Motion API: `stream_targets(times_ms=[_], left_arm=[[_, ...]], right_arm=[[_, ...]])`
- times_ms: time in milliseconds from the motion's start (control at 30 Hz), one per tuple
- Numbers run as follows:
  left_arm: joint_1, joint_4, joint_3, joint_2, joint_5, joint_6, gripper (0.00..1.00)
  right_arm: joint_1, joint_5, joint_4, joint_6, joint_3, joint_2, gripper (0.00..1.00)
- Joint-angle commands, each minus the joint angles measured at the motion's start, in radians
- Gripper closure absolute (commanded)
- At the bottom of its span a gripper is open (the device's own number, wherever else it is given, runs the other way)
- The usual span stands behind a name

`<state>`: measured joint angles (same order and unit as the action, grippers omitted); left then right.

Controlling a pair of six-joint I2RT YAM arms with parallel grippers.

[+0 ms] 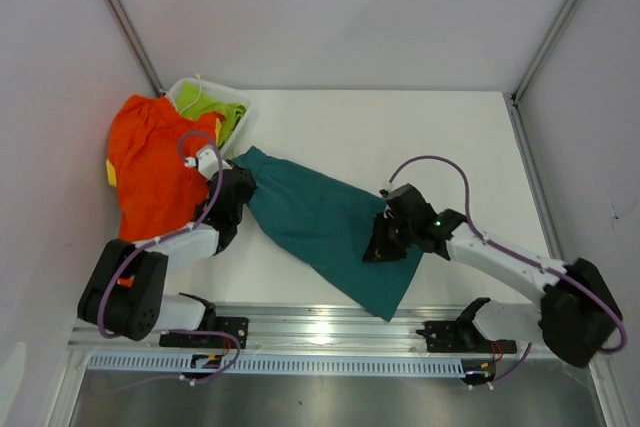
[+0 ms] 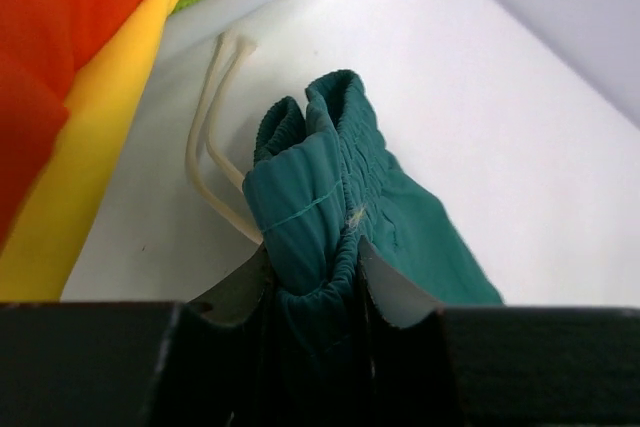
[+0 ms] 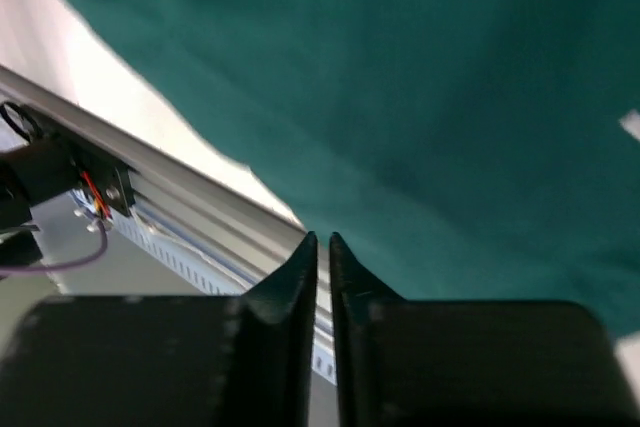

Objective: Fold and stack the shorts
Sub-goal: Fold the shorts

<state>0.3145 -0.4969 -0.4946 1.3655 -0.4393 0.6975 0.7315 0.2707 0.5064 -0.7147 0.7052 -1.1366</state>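
The teal shorts point(image 1: 320, 222) lie stretched across the table from upper left to the front edge. My left gripper point(image 1: 240, 192) is shut on their bunched waistband point(image 2: 330, 167) at the cloth's left end, and the white drawstring point(image 2: 205, 147) trails beside it. My right gripper point(image 1: 380, 247) hovers over the teal cloth's right edge. In the right wrist view its jaws point(image 3: 323, 242) stand almost together with nothing between them, above the teal shorts point(image 3: 400, 77). The orange shorts point(image 1: 150, 172) lie heaped at the far left, over a yellow pair point(image 2: 90, 167).
A white bin point(image 1: 236, 100) at the back left holds lime-green shorts point(image 1: 215, 107). The metal rail point(image 3: 170, 197) runs along the table's front edge just below the teal cloth. Walls close in on both sides.
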Motion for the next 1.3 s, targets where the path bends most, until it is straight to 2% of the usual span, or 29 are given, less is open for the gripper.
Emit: stream_targets(times_ms=[0, 33, 133, 300, 533, 667, 900, 1033, 1167, 1267], left_arm=[[0.005, -0.18, 0.053, -0.118, 0.034, -0.053, 1.0], [0.005, -0.186, 0.062, -0.138, 0.036, -0.067, 1.0], [0.008, -0.167, 0.073, -0.213, 0.036, -0.087, 1.0], [0.012, -0.134, 0.087, -0.298, 0.022, -0.113, 1.0], [0.018, -0.154, 0.114, -0.315, 0.036, -0.116, 1.0], [0.034, -0.163, 0.123, -0.328, 0.042, -0.115, 1.0], [0.067, -0.163, 0.128, -0.394, 0.048, -0.15, 1.0], [0.109, -0.178, 0.148, -0.454, 0.071, -0.168, 1.0], [0.175, -0.216, 0.18, -0.509, 0.082, -0.239, 1.0], [0.212, -0.221, 0.202, -0.542, 0.067, -0.266, 1.0]], right_arm=[[-0.018, 0.113, -0.224, 0.018, 0.097, -0.166, 0.92], [-0.015, 0.127, -0.251, 0.015, 0.111, -0.198, 0.96], [0.003, 0.17, -0.35, -0.017, 0.158, -0.302, 1.0], [0.048, 0.217, -0.462, -0.054, 0.215, -0.42, 1.0], [0.131, 0.262, -0.601, -0.115, 0.281, -0.59, 1.0], [0.155, 0.237, -0.651, -0.126, 0.31, -0.724, 1.0], [0.161, 0.203, -0.664, -0.114, 0.31, -0.837, 1.0], [0.144, 0.234, -0.654, -0.08, 0.336, -0.874, 1.0], [0.126, 0.275, -0.588, -0.031, 0.384, -0.853, 1.0], [0.114, 0.28, -0.517, 0.009, 0.427, -0.789, 0.94]])
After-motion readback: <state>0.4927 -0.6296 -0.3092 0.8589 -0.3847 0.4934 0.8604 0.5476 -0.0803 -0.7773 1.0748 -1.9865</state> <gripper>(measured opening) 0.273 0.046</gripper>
